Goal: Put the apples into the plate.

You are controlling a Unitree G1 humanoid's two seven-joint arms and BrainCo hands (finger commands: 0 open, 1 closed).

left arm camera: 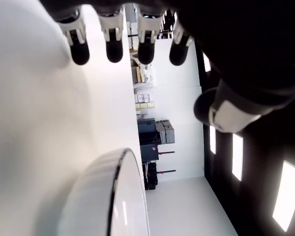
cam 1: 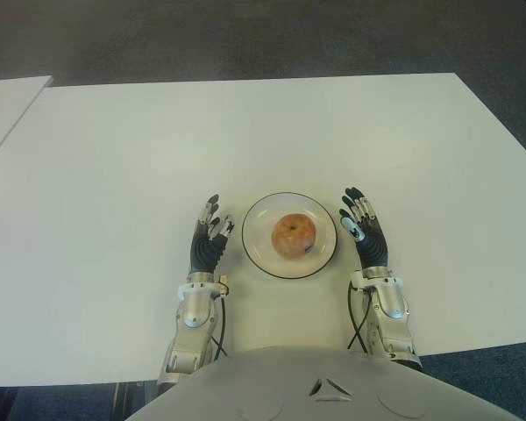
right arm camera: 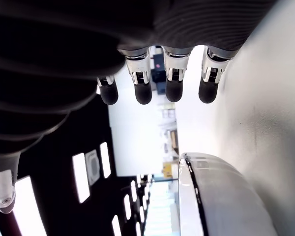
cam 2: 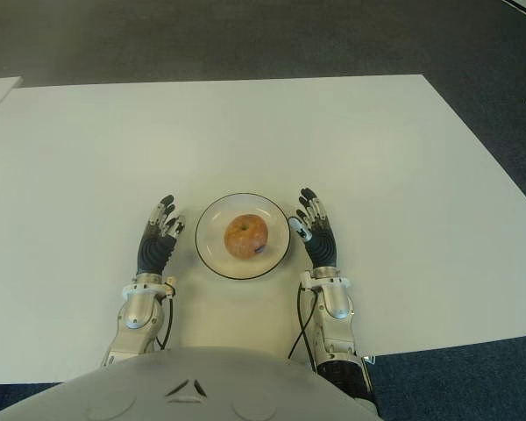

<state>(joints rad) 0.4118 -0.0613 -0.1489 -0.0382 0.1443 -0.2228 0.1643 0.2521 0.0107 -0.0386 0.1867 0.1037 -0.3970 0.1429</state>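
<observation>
Seen on a white table (cam 1: 114, 158): one reddish-yellow apple (cam 1: 294, 235), probably firm, smooth and apt to roll, best cupped around its widest part, sitting in the white plate (cam 1: 256, 224), flanked by left hand (cam 1: 209, 239) and right hand (cam 1: 362, 228), both extended and empty.

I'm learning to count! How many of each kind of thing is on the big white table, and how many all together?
Apples: 1, the apple, sitting in the plate.
Plates: 1, the white plate with a dark rim.
Robot hands: 2, the left hand and the right hand, one on each side of the plate, both open and holding nothing.
Total: 4 things on the white table.
</observation>
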